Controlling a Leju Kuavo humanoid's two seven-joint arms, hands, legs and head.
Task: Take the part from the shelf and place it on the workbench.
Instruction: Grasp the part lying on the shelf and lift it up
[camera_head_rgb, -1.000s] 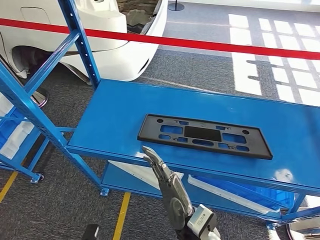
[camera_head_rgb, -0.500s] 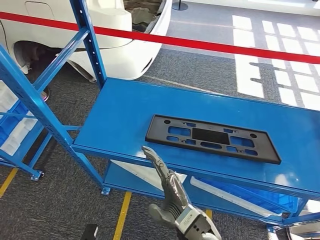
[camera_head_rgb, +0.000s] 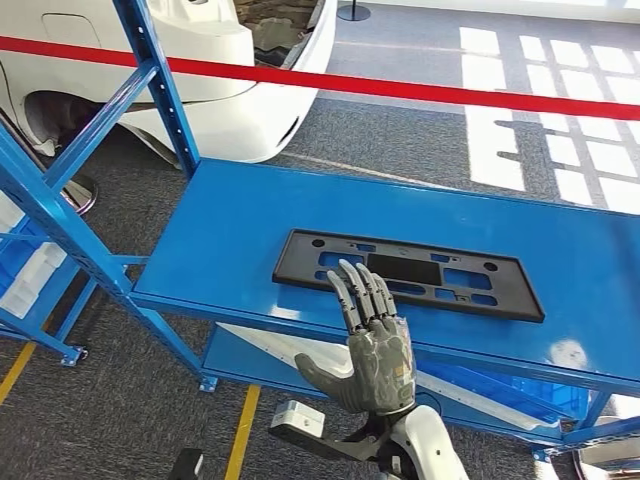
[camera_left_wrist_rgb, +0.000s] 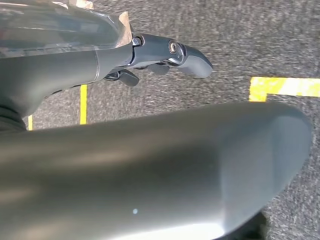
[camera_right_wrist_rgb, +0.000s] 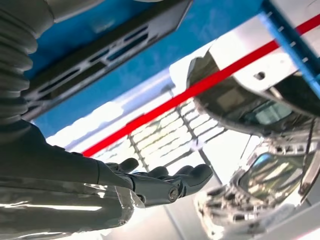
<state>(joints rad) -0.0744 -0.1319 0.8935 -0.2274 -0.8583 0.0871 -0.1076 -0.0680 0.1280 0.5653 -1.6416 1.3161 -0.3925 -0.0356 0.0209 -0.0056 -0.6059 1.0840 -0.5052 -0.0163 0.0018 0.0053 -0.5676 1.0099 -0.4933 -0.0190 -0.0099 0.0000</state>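
The part (camera_head_rgb: 407, 272) is a flat black plate with several cutouts, lying on the top board of the blue shelf (camera_head_rgb: 226, 230). My right hand (camera_head_rgb: 373, 340) is raised in front of the shelf's near edge with its back towards me, fingers spread and nothing in it. Its fingertips (camera_head_rgb: 355, 285) overlap the near edge of the part; I cannot tell whether they touch. The right wrist view has the part (camera_right_wrist_rgb: 105, 47) beyond the same hand (camera_right_wrist_rgb: 158, 185). My left hand (camera_left_wrist_rgb: 166, 55) hangs over the grey floor, fingers stretched out and holding nothing.
Blue shelf uprights (camera_head_rgb: 158, 80) slant up at the left. A white car body (camera_head_rgb: 226, 90) and a red barrier tape (camera_head_rgb: 453, 92) lie behind the shelf. A lower shelf board (camera_head_rgb: 490, 385) carries pale sheets. Yellow lines (camera_head_rgb: 243, 435) mark the carpet.
My right hand has turned from edge-on to flat, back towards me, and risen until its fingertips reach the part's near edge. The view swayed slightly; the part lies where it was.
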